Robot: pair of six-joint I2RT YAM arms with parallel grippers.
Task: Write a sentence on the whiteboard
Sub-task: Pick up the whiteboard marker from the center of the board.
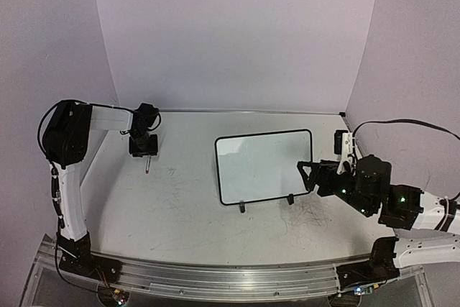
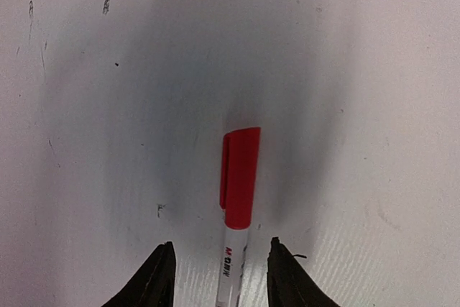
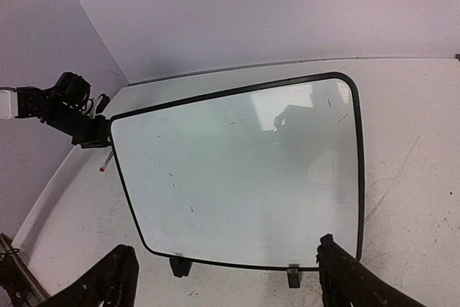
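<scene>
Top external: one whiteboard (image 1: 264,167) lies right of centre on the table (image 1: 180,213) (two black feet (image 1: 242,207) at its near edge). Right tool (image 1: 304,176), spread apart, is at its right edge; left tool (image 2: 221,244), also apart, straddles one red-capped marker (image 2: 239,177).

A smooth, pale lilac backdrop wall (image 1: 237,34) rises behind a flat, scuffed white tabletop (image 1: 180,206). It is flanked by a matching lilac left side panel (image 1: 43,41) and right side panel (image 1: 420,48). A thin grey line (image 1: 244,111), possibly a metal strip, runs where tabletop meets back wall. Dark scribbled marks (image 1: 313,215) and fine scratches fleck the surface. A ribbed silver aluminium rail (image 1: 215,280) lines the near edge. The light is soft and even, and the shadows are faint.
</scene>
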